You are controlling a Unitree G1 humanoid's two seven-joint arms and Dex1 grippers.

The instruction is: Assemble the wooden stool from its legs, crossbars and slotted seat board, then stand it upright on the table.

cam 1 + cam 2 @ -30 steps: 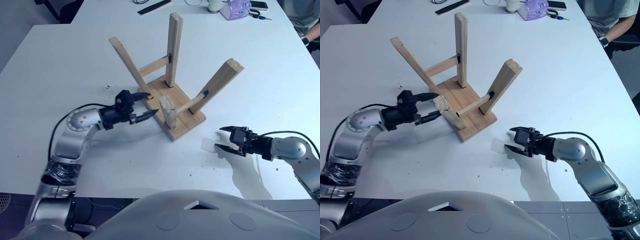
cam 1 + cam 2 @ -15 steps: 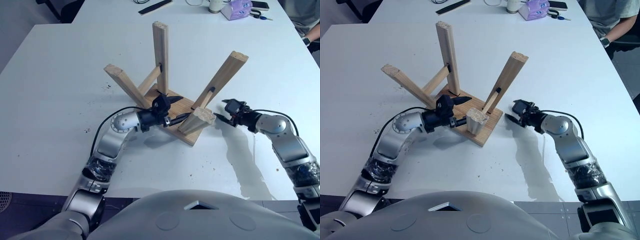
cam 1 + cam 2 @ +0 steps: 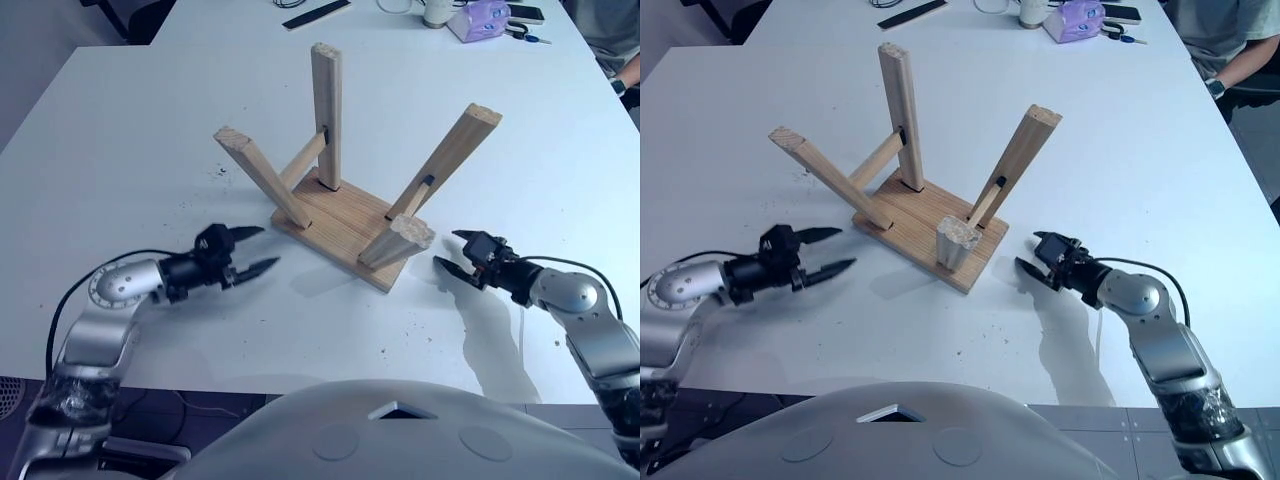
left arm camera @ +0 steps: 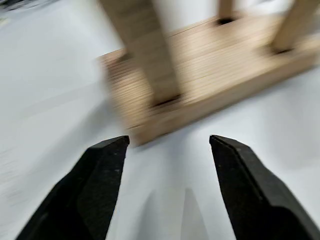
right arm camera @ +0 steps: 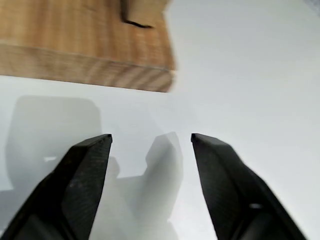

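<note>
Left wrist view detail is taken first: the left pincer (image 4: 169, 142) is seen released, its two dark fingers spread wide over the white worktop (image 4: 165, 200). The edge of the slotted seat board (image 4: 210, 85) lies just past the tips and is not touched. The right pincer (image 5: 151, 137) is likewise spread open with nothing held (a corner of the board lies just beyond its tips, clear of them).

From the head camera, the left pincer is placed low over the worktop, near the stool (image 3: 925, 215) on its left side but apart from it. The right pincer is placed just beside the board's near right edge.

Between the two, the stool is found upside down, with the board laid flat on the worktop and all four legs pointing up. The near leg (image 3: 395, 242) is set at the closest corner. The left leg (image 3: 262, 178) is tilted outward, the far leg (image 3: 327, 110) is held nearly upright, and the right leg (image 3: 450, 150) is tilted outward. A crossbar (image 3: 305, 160) is fitted between the left and far legs, and a second crossbar (image 3: 982, 205) between the near and right legs.

Farthest back, a black strip (image 3: 315, 14) and a purple packet (image 3: 478, 18) are seen.
</note>
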